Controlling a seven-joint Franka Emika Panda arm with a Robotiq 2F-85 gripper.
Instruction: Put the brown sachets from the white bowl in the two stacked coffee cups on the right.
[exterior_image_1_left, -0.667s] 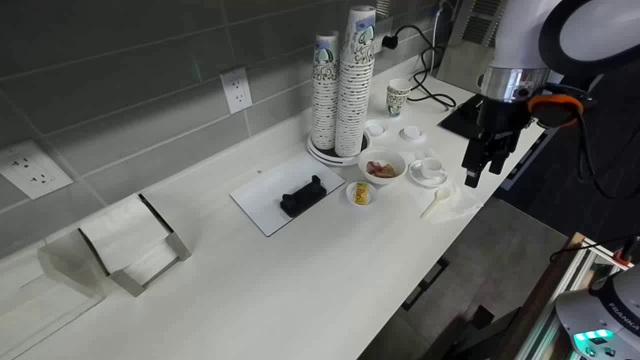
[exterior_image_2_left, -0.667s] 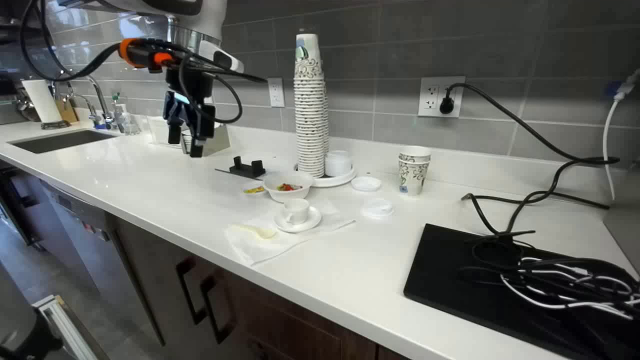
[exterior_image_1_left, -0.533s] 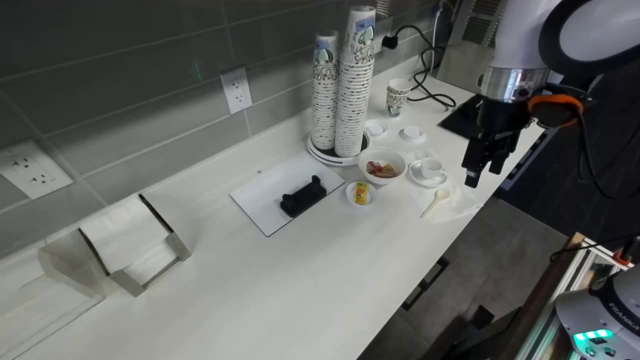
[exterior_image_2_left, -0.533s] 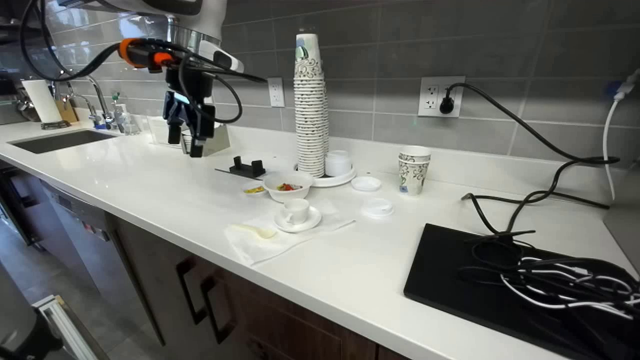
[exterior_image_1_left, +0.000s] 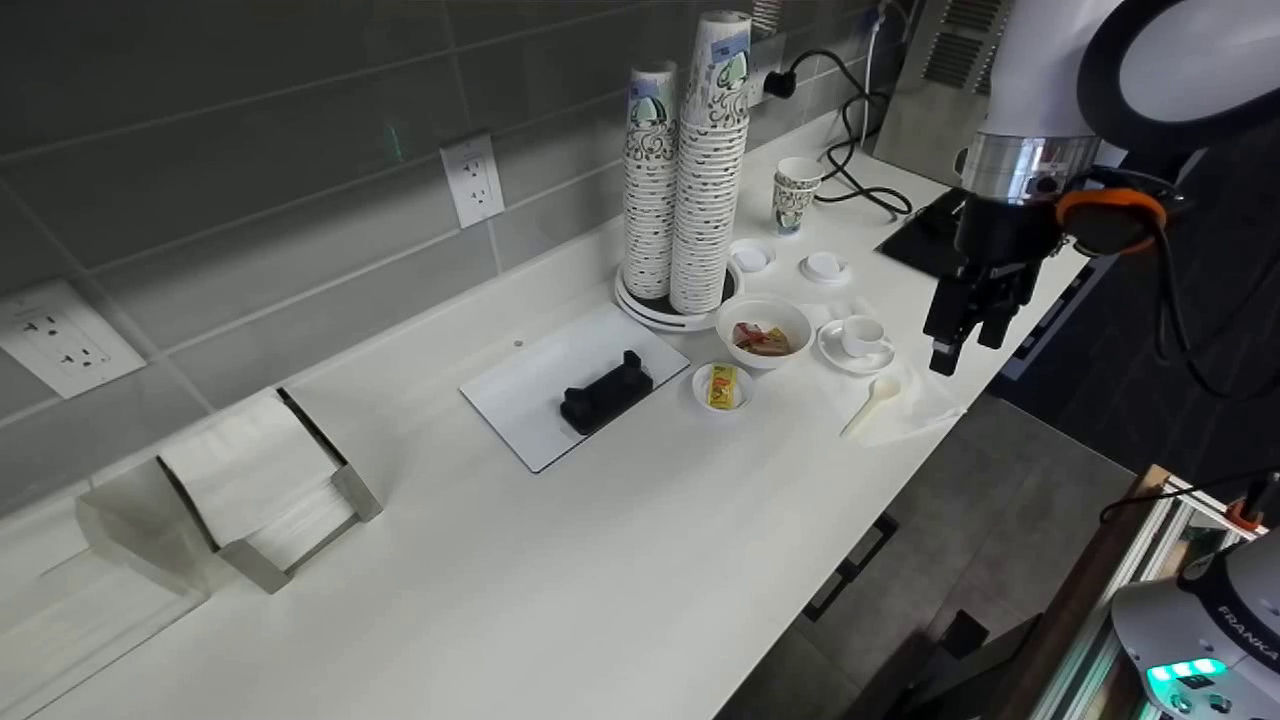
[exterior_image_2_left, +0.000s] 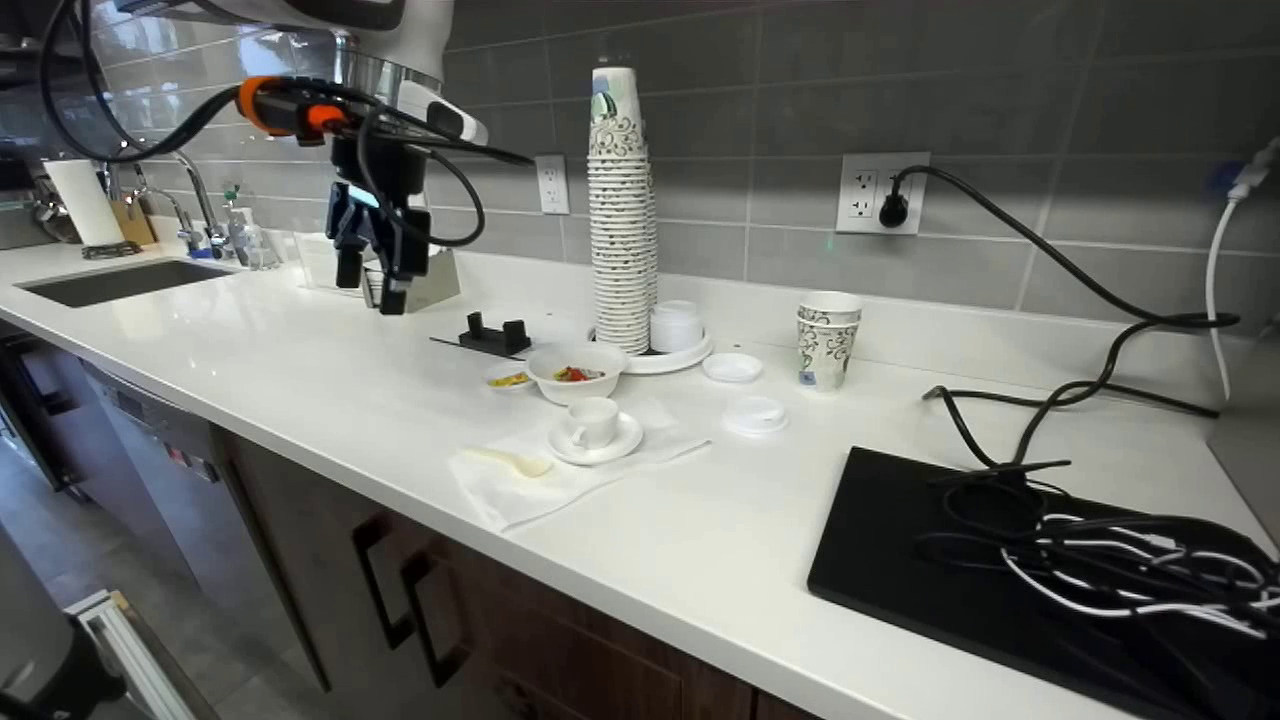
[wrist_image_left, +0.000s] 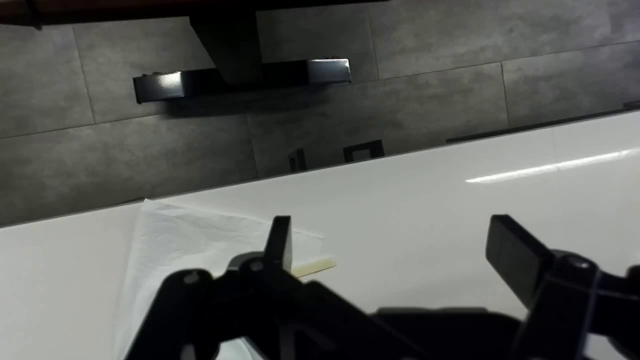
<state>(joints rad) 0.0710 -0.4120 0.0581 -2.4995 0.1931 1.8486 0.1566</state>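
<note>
Exterior view, left to right: the gripper (exterior_image_2_left: 371, 290) hangs in the air, its fingers spread wide with nothing between them, as the wrist view confirms. Past a yellow packet (exterior_image_2_left: 510, 380) comes the white bowl (exterior_image_2_left: 548, 387), where the brown sachets (exterior_image_1_left: 769, 346) lie close together (how many, I cannot tell). They should be light, thin and slippery, likely to slide over one another; a gentle pinch on any upturned edge, clear of the bowl's wall, looks best. Farther right stand the two stacked coffee cups (exterior_image_2_left: 828, 345), upright, probably easy to tip.
</note>
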